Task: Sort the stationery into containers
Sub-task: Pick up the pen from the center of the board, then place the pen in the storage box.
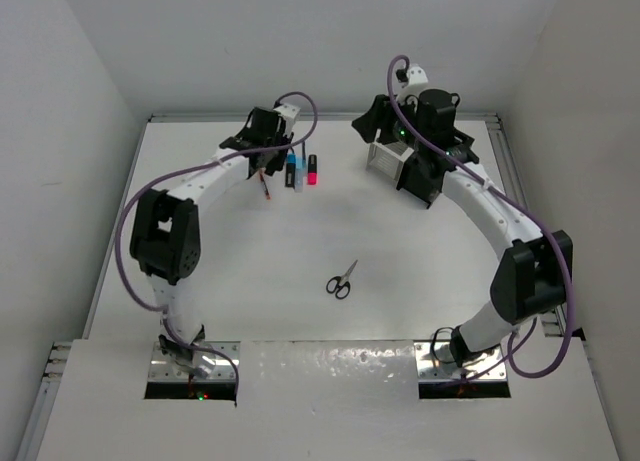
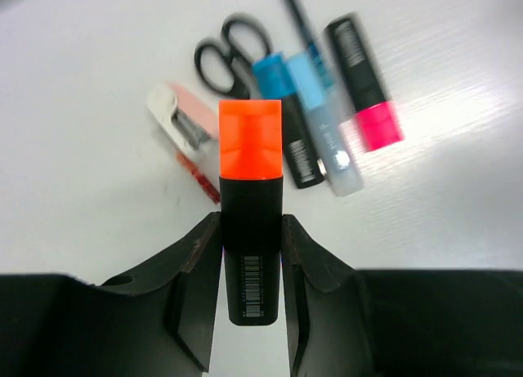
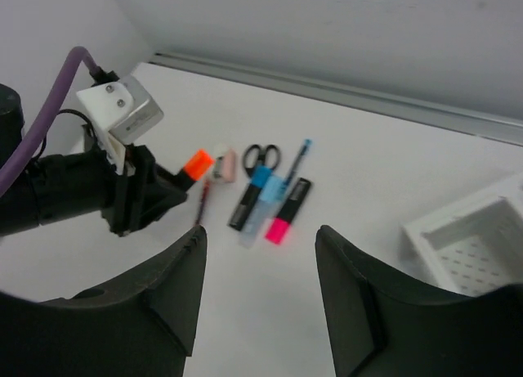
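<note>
My left gripper [image 2: 252, 230] is shut on the black body of an orange-capped marker [image 2: 250, 148], held above the table at the back left [image 1: 265, 151]. Beyond it lies a row of stationery: black scissors [image 2: 225, 58], a blue-capped marker [image 2: 282, 115], a pale blue bar [image 2: 327, 140], a pink-capped marker [image 2: 368, 91], a red pen [image 2: 198, 172] and a white-and-pink piece [image 2: 176, 115]. My right gripper [image 3: 261, 242] hangs open and empty above the table, facing that row. A white slatted container [image 1: 388, 161] stands under the right arm, partly hidden.
A second pair of black-handled scissors [image 1: 342, 280] lies alone mid-table. The container's corner [image 3: 474, 238] shows at the right of the right wrist view. A raised rail [image 3: 343, 91] runs along the table's far edge by the wall.
</note>
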